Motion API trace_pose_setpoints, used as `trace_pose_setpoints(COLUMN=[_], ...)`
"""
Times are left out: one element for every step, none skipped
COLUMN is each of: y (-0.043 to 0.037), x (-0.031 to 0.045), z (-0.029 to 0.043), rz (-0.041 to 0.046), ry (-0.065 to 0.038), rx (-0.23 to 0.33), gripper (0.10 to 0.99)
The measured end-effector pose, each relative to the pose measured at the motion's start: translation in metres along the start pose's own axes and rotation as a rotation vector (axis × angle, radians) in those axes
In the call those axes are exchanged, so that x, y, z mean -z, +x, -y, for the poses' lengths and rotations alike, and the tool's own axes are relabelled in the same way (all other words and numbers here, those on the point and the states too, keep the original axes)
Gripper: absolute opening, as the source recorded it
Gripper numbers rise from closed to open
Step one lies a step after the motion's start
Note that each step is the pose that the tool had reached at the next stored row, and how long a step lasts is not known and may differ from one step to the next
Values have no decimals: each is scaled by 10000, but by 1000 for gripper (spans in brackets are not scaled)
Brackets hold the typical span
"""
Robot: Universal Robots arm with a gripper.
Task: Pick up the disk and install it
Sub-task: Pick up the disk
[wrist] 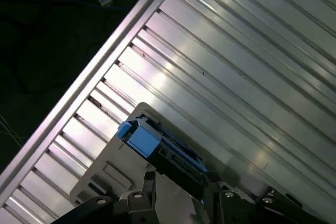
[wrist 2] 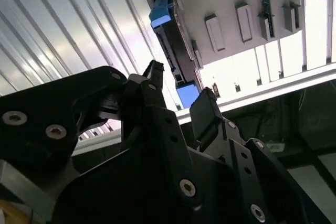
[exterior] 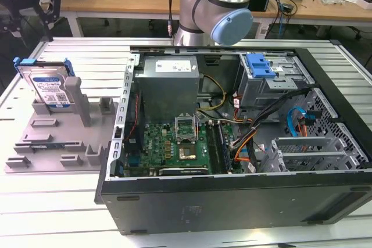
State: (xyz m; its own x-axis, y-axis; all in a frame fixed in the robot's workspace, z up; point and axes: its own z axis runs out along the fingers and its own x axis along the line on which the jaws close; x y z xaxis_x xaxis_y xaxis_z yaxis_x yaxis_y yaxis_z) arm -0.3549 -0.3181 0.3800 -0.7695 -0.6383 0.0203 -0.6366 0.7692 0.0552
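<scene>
The disk (exterior: 47, 88) stands on edge in a grey holder (exterior: 64, 140) at the exterior view's left, its label facing front and its blue frame showing at the top corners. My gripper (exterior: 43, 5) hangs open above it, not touching. In both wrist views I look down past the black fingers at the disk's thin edge (wrist 2: 167, 40) (wrist: 157, 146), which runs aslant to the gap between them. The gripper (wrist 2: 179, 85) (wrist: 179, 180) holds nothing.
An open computer case (exterior: 232, 193) lies at the exterior view's right, with a grey drive cage and blue latch (exterior: 258, 65) at its back. The arm's base (exterior: 215, 4) stands behind it. The grey holder (wrist 2: 226, 3) carries several empty slots on a slatted aluminium table (wrist: 236, 77).
</scene>
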Motion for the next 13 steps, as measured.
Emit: trace_pose_setpoints(y=[0,0,0,0,0,0,0,0,0,0,0,0,0], x=[0,0,0,0,0,0,-1,-1,-2,-3,-3,-4,-5], z=[0,0,0,0,0,0,0,0,0,0,0,0,0], rz=[-13,-24,-38,-54,-64,-76,-85,-100,-113,-135,-148,-153,-156], ry=[5,10,17,23,26,31,35,42,48,61,75,85,101], rx=[218,402,631,908,1093,1317,1485,1730,1925,2228,2474,2614,2817], gripper=[482,482,482,482,482,482,482,482,482,482,482,482,482])
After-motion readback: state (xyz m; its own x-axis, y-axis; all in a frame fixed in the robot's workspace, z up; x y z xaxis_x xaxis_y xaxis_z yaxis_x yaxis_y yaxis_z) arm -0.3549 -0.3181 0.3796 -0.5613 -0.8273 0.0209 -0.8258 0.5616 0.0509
